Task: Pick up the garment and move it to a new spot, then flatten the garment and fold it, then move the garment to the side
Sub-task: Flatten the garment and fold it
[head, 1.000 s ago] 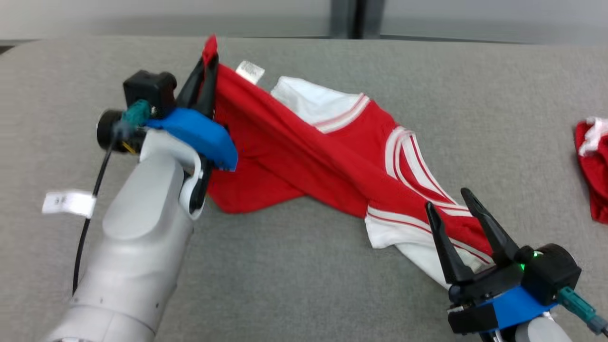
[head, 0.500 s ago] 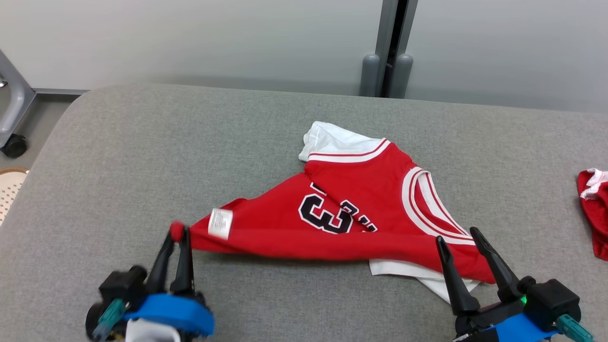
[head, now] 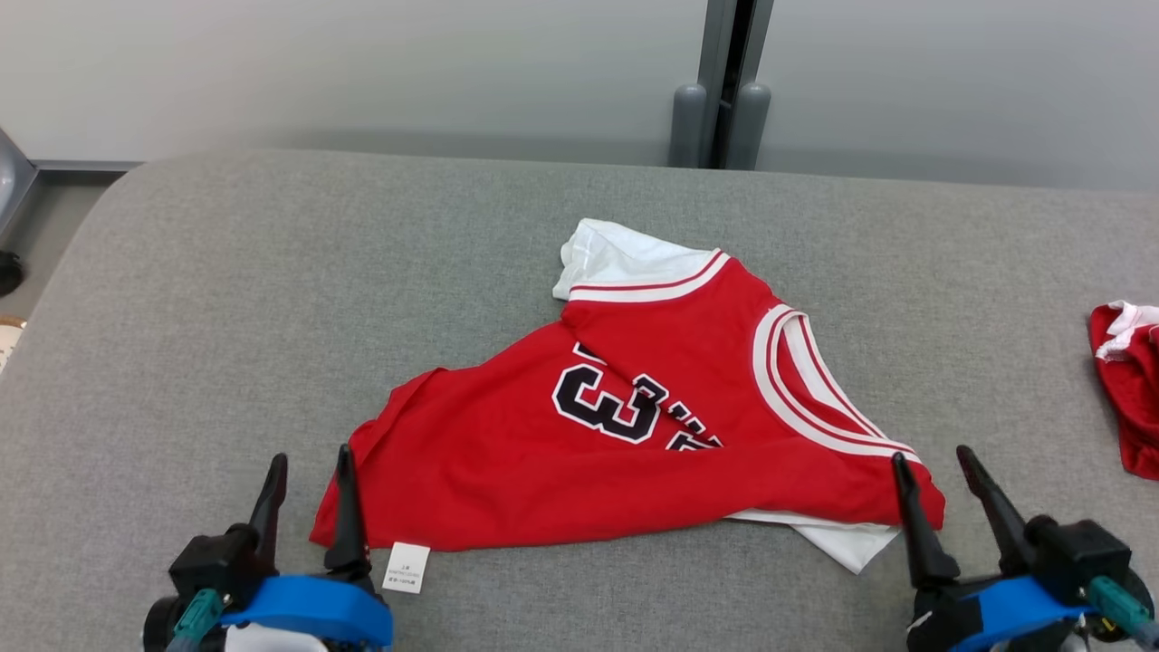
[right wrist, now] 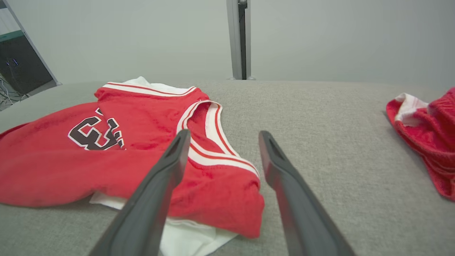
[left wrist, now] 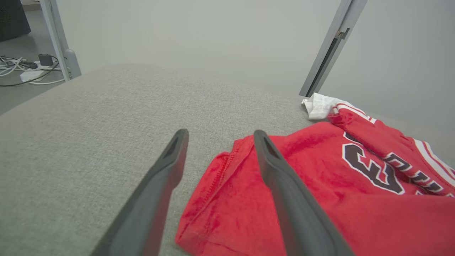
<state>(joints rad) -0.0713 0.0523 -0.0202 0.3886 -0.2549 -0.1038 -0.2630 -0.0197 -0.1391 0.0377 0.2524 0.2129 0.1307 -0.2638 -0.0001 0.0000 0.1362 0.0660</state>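
The left gripper (head: pixel 310 460) and right gripper (head: pixel 931 455) gape empty at the jersey's (head: pixel 634 426) two near corners; the head view adds a tag (head: pixel 406 568) beside the left's inner finger.

Red jersey (head: pixel 634 435) (white-striped trim, black numerals); grey table (head: pixel 272 299); second red-white garment (head: pixel 1127 398).

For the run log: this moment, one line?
jersey: rumpled on grey surface, not held | left jaws: open | right jaws: open | flattening: pending
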